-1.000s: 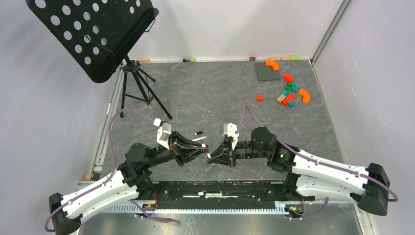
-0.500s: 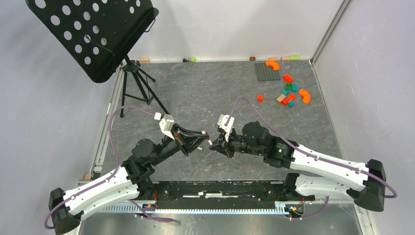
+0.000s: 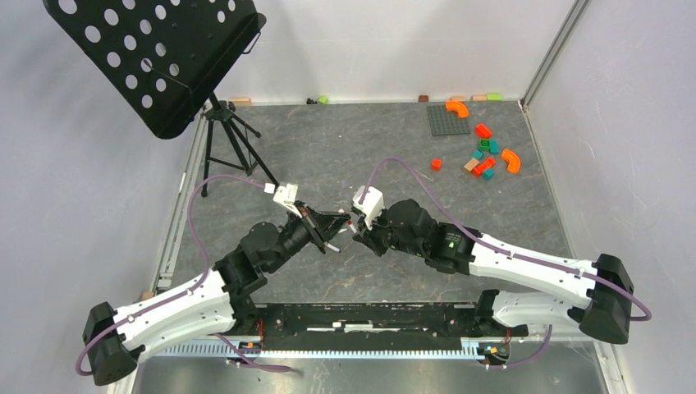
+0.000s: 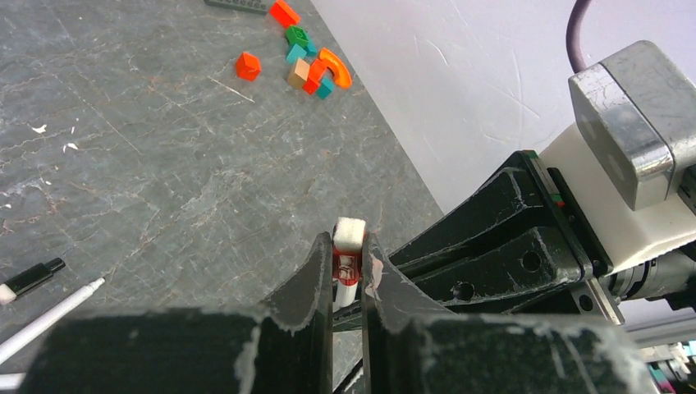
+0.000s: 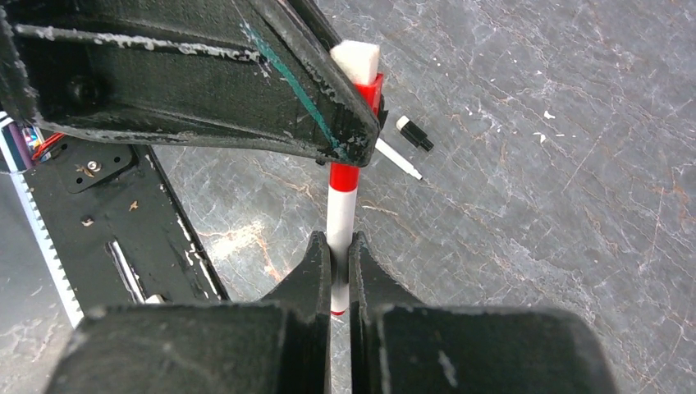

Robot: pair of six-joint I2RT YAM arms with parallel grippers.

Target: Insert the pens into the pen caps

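My left gripper (image 4: 347, 242) is shut on the red cap (image 4: 348, 264), which has a white felt end (image 4: 350, 233). My right gripper (image 5: 334, 242) is shut on the white barrel of the red pen (image 5: 340, 209). The pen's red end runs up into the red cap (image 5: 374, 89) behind the left fingers. In the top view the two grippers (image 3: 332, 236) (image 3: 355, 233) meet tip to tip above the table's middle. The black cap (image 5: 414, 133) and the other white pen (image 5: 399, 160) lie loose on the table beyond them, side by side and apart. They also show in the left wrist view (image 4: 31, 279) (image 4: 49, 316).
A black music stand (image 3: 156, 57) on a tripod (image 3: 234, 148) stands at the back left. Coloured toy blocks (image 3: 484, 156) and a grey baseplate (image 3: 448, 120) lie at the back right. White walls close in the table.
Both arms have reached farther from their bases, carrying the grippers together toward the back. The left gripper has turned and the two tips have stayed pressed together.
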